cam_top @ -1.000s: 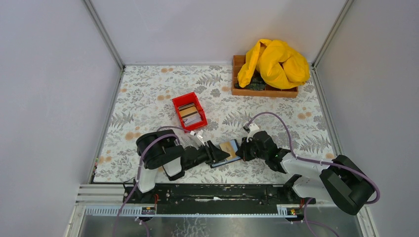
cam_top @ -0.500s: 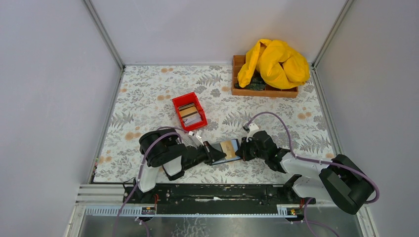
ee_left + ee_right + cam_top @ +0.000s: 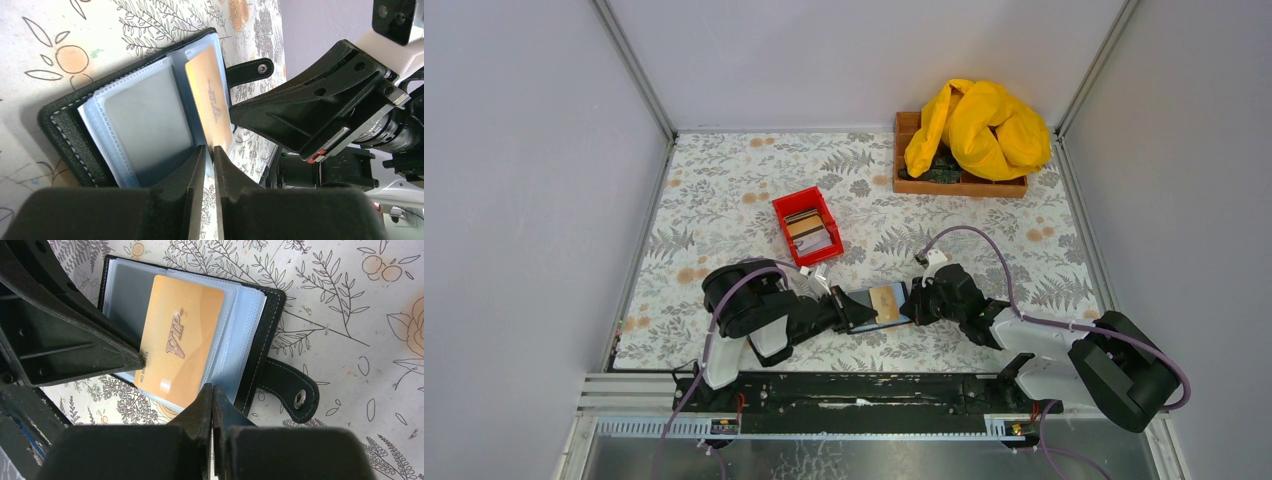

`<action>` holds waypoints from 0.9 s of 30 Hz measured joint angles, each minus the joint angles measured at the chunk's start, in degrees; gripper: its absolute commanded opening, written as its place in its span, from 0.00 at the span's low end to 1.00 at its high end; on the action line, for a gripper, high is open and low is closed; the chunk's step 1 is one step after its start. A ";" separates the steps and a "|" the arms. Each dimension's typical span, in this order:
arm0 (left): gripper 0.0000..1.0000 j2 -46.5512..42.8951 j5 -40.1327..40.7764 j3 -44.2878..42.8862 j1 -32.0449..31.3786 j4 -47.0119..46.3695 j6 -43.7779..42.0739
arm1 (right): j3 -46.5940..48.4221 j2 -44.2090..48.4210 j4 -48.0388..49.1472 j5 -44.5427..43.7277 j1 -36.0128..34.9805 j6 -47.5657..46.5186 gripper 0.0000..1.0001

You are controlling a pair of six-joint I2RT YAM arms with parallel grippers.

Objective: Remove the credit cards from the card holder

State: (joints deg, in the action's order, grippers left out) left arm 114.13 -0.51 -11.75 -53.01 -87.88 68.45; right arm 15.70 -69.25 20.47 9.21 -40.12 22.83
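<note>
On the surface [image 3: 724, 180], the left end effector [image 3: 208, 149] is pinching the gold card [image 3: 210, 95], and the closed right end effector [image 3: 211, 387] is bracing the card holder [image 3: 272, 305]. Pulling straight outward, without twisting, is advised.

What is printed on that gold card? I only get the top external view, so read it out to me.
Observer: The gold card reads VIP; the right wrist view shows it.
Operator: Tell me what the left claw is doing.
Observer: In the left wrist view, the left claw is closed on that card's edge.
Operator: Now report the right claw.
Observer: The right claw is shut, with its tip over the clear sleeves of the card holder.
</note>
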 measured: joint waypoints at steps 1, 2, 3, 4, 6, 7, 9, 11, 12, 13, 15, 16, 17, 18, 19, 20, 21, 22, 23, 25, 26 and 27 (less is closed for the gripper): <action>0.20 -0.09 0.00 0.09 0.09 0.02 0.00 | 0.00 0.00 0.00 0.00 0.00 0.02 0.00; 0.21 -0.11 0.00 0.15 0.17 0.00 0.00 | 0.00 0.00 0.00 0.00 0.00 0.00 0.00; 0.22 -0.15 0.00 0.24 0.20 0.00 0.00 | 0.02 -0.02 0.00 0.00 0.00 0.00 0.00; 0.23 -0.24 0.00 0.37 0.22 0.00 0.00 | 0.02 -0.02 -0.02 0.00 0.00 0.00 0.00; 0.23 -0.39 0.00 0.48 0.31 -0.02 0.00 | 0.04 -0.02 -0.02 0.00 0.00 0.00 0.00; 0.22 -0.39 0.00 0.50 0.31 -0.02 0.00 | 0.04 -0.02 -0.02 0.00 0.00 0.00 0.00; 0.18 -0.39 0.00 0.55 0.31 -0.02 0.00 | 0.04 -0.02 -0.04 0.00 0.00 0.02 0.00; 0.14 -0.39 0.00 0.55 0.31 -0.02 0.00 | 0.07 -0.02 -0.04 0.00 0.00 0.00 0.00; 0.12 -0.39 0.00 0.55 0.31 -0.02 -0.02 | 0.09 -0.02 -0.07 -0.02 0.00 0.00 0.00; 0.08 -0.39 -0.04 0.55 0.33 -0.02 0.00 | 0.09 -0.04 -0.07 -0.02 0.00 0.00 0.00; 0.00 -0.39 -0.09 0.55 0.35 0.00 0.02 | 0.09 -0.11 -0.04 -0.02 0.00 0.00 0.00; 0.00 -0.39 -0.17 0.55 0.42 -0.02 0.02 | 0.13 -0.13 -0.04 -0.02 0.00 0.02 0.00; 0.00 -0.39 -0.24 0.52 0.52 -0.02 0.09 | 0.15 -0.15 -0.04 -0.02 0.00 0.02 0.00; 0.00 -0.39 -0.46 0.52 0.68 -0.02 0.11 | 0.17 -0.15 -0.04 -0.02 0.00 0.02 0.00; 0.00 -0.39 -0.59 0.52 0.79 -0.02 0.13 | 0.17 -0.17 -0.04 -0.02 0.00 0.02 0.00; 0.00 -0.39 -0.76 0.52 0.92 0.00 0.13 | 0.20 -0.22 -0.04 -0.02 0.00 0.02 0.00; 0.00 -0.39 -0.83 0.52 1.03 0.00 0.13 | 0.20 -0.24 -0.04 -0.02 0.00 0.02 0.00; 0.00 -0.39 -0.85 0.55 1.07 0.00 0.13 | 0.20 -0.26 -0.02 -0.02 0.00 0.02 0.00; 0.00 -0.39 -0.94 0.57 1.14 -0.02 0.13 | 0.20 -0.28 -0.02 -0.02 0.00 0.02 0.00; 0.00 -0.42 -1.25 0.83 1.46 -0.04 0.11 | 0.20 -0.31 -0.02 -0.02 0.00 0.02 0.00; 0.00 -0.48 -1.44 1.18 1.75 -0.04 0.07 | 0.22 -0.31 0.00 -0.02 0.00 0.02 0.00; 0.00 -0.74 -1.66 1.64 2.14 -0.02 0.02 | 0.22 -0.35 0.00 -0.02 0.00 0.02 0.00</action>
State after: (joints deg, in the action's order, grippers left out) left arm 113.38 -2.17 -10.11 -50.87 -87.90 68.47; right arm 15.92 -69.60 20.47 9.19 -40.12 22.85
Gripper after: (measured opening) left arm 0.011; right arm 0.011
